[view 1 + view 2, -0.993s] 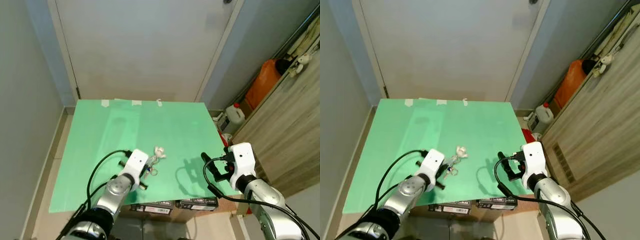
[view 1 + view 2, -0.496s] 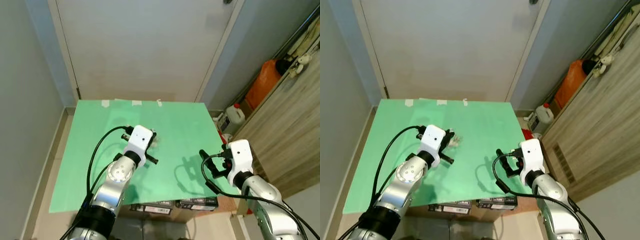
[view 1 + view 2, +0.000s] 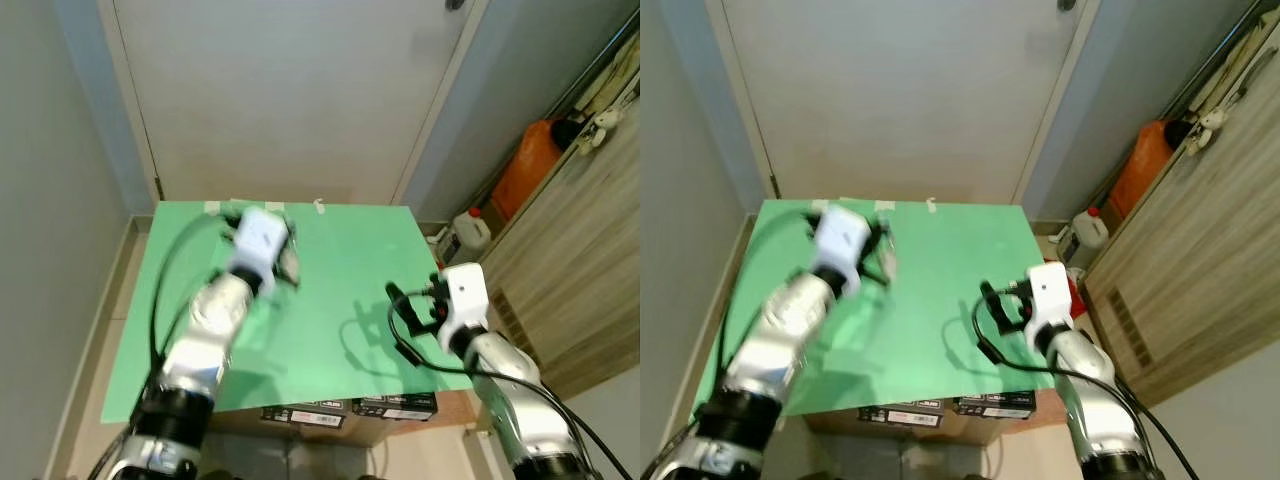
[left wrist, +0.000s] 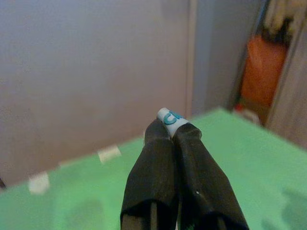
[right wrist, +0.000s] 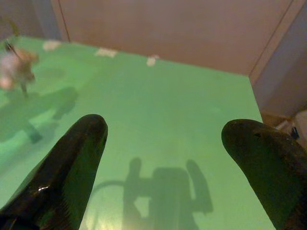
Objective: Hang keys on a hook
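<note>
Left wrist view first: the left pincer (image 4: 172, 132) has its two black fingers pressed tight together, and a small white tag with teal print (image 4: 169, 117) pokes out right at the tips, clamped between them. Ahead of those tips lie the green worktop (image 4: 249, 158), bits of pale tape (image 4: 109, 153) at its far edge, and a pale door (image 4: 96, 67) rising behind.

Over to the head camera: the left pincer (image 3: 288, 258) is up in the air above the far part of the worktop, blurred, with the keys (image 3: 291, 262) a smeared dark bundle at its tips, so their exact shape can't be made out. They are clear of the green surface, hanging just under the pincer, and the arm's shadow (image 3: 262, 330) falls on the worktop below it.

The right pincer (image 3: 398, 305) is held well above the near right part of the worktop, well apart from the left one. In the right wrist view its fingers (image 5: 76, 158) are spread wide with bare green showing between them and its own shadow (image 5: 163, 187) cast just ahead. Far off beyond one finger, the blurred keys (image 5: 14, 72) dangle above the surface.

Beyond the right pincer, off the worktop's edge, stand a white jug (image 3: 468, 232) and an orange container (image 3: 525, 165) beside a wooden cabinet (image 3: 580, 260). Dark boxes (image 3: 350, 408) peek out under the worktop's near edge.
</note>
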`<state>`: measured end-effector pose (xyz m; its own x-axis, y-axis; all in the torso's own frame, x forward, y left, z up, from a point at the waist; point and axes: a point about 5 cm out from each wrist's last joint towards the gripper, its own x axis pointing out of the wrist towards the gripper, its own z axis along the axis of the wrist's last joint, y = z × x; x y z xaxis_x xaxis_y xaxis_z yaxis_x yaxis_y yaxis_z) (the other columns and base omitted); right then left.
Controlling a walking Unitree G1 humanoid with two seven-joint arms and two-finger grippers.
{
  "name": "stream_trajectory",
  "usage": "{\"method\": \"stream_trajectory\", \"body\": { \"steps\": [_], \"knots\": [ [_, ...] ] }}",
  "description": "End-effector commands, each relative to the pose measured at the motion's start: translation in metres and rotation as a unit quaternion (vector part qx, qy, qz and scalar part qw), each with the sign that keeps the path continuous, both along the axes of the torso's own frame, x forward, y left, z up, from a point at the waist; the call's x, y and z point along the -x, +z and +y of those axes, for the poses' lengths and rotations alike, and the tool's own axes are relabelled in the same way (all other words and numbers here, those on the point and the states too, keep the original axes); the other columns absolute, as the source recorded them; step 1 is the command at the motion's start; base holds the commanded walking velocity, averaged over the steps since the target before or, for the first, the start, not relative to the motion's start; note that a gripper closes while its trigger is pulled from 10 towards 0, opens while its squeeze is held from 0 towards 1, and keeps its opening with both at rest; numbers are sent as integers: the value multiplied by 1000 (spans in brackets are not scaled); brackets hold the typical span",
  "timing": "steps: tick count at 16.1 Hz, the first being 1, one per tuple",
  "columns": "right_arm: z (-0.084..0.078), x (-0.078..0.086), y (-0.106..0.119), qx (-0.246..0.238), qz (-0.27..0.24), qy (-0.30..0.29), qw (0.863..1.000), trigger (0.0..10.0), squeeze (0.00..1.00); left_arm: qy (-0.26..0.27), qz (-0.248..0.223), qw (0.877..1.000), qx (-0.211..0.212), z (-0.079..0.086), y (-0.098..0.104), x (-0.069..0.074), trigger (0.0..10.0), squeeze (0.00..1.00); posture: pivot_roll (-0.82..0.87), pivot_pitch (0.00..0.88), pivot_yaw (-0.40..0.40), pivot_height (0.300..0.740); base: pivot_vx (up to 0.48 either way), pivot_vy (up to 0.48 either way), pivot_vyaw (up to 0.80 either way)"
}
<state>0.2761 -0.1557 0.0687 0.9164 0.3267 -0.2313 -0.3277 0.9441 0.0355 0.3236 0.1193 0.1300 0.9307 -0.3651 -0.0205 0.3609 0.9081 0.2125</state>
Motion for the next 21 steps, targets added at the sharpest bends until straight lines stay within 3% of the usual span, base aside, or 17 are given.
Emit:
{"method": "stream_trajectory", "body": {
  "steps": [1,3,6,8,10,13,21],
  "knots": [
    [1,-4,-1,-1,-5,-8,1000,10000,0,-5,-16,999,35,-2,20,-4,0,0,28,0,-90,736,0,0,0],
    [11,-9,-2,-13,-10,-10,1000,10000,0,2,-38,997,65,4,45,-10,0,0,46,0,-66,736,0,0,0],
    [21,-10,-5,-24,-13,-9,1000,10000,0,14,-56,997,59,17,62,-14,0,0,49,0,-40,736,0,0,0],
    [26,-9,-6,-27,-14,-7,1000,10000,0,9,-55,997,58,19,61,-11,0,0,50,0,-35,736,0,0,0],
    [26,-10,-7,-28,-18,-7,999,10000,0,10,-62,994,92,15,62,-5,0,0,57,0,-42,736,0,0,0],
    [26,-16,-6,-28,-22,-7,999,10000,0,38,-63,993,94,17,55,-1,0,0,74,0,-55,736,0,0,0],
    [31,-22,-3,-49,-25,-8,998,10000,0,67,-64,985,147,19,45,1,0,0,72,0,-58,736,0,0,0]
  ]
}}
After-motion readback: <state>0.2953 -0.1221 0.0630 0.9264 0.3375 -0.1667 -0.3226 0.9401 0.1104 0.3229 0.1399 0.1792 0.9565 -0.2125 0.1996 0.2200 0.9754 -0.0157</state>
